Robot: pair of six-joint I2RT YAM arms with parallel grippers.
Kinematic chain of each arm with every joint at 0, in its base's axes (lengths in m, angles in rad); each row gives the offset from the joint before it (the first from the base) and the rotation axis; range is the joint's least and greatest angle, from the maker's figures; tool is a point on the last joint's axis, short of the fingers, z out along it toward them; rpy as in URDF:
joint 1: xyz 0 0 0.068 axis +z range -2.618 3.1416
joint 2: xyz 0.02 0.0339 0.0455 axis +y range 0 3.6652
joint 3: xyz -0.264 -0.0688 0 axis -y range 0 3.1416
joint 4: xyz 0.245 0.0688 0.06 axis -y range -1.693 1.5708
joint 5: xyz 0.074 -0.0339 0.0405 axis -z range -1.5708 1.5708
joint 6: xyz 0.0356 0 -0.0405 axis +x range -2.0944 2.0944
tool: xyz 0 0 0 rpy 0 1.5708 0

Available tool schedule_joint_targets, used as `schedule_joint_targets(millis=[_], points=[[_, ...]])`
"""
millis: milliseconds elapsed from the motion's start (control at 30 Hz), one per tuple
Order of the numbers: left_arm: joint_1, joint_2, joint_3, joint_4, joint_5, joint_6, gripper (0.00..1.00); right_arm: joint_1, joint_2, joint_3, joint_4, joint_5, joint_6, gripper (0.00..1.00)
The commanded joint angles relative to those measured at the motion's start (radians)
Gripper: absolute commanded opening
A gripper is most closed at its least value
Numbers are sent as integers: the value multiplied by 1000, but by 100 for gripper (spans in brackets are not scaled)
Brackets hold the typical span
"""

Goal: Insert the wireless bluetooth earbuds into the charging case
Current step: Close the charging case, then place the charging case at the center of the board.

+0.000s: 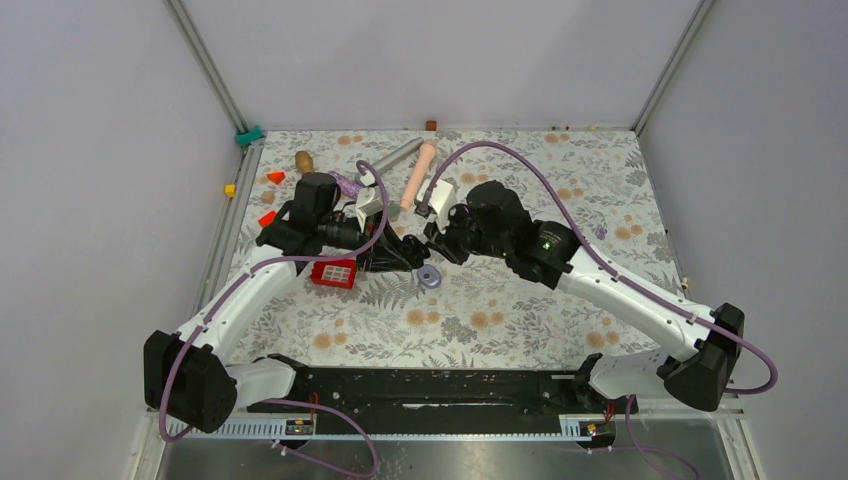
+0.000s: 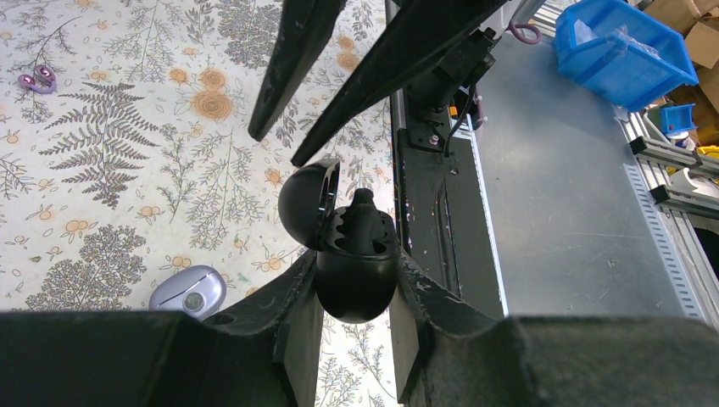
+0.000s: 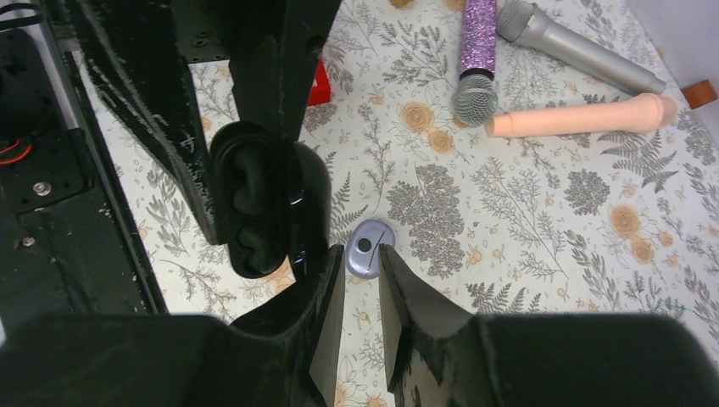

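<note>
My left gripper (image 2: 356, 273) is shut on a black oval hinged case (image 2: 358, 284) and holds it above the table with its lid (image 2: 301, 208) open. Its two dark wells (image 3: 248, 212) hold rounded black shapes; I cannot tell whether these are the earbuds. A black stem (image 2: 365, 208) sticks up from one well. The lavender charging case (image 3: 366, 248) lies closed on the table, also in the top view (image 1: 430, 277) and the left wrist view (image 2: 191, 291). My right gripper (image 3: 361, 254) is slightly open and empty, hovering over the lavender case, its fingers (image 2: 280, 85) just beside the black case.
A red square tray (image 1: 335, 273) lies left of the grippers. A purple glitter microphone (image 3: 476, 51), a silver microphone (image 3: 576, 47) and a peach cylinder (image 3: 585, 116) lie behind. A small purple item (image 2: 38, 80) lies to the right. A blue bin (image 2: 623, 51) stands off the table.
</note>
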Motion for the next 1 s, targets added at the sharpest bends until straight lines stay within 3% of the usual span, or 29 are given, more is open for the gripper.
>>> schedule_joint_targets(millis=[0, 233, 467, 533, 567, 600, 700, 800, 967], points=[[-1, -19, 5, 47, 45, 6, 0, 7, -19, 13, 16, -102, 10, 29], [-1, -16, 7, 48, 42, 4, 0, 7, -39, 30, -36, -254, 10, 29], [-2, -17, 5, 48, 38, 4, 0, 5, -60, 37, -36, -148, -7, 31], [-2, -15, 5, 48, 36, 4, 0, 3, -69, 43, -37, -95, -18, 41], [-2, -15, 5, 47, 36, 4, 0, 0, -76, 42, -37, -55, -25, 59], [-1, -15, 5, 48, 32, 4, 0, -2, -87, 41, -35, -9, -38, 70], [-7, -11, 10, 46, 14, 2, 0, -30, -132, 11, 2, 131, -84, 90], [-38, 1, 18, 48, -36, 6, 0, -109, -184, -13, 24, 169, -107, 99], [-140, 77, 81, -72, -151, 119, 0, -283, -271, -58, 23, 183, -125, 99]])
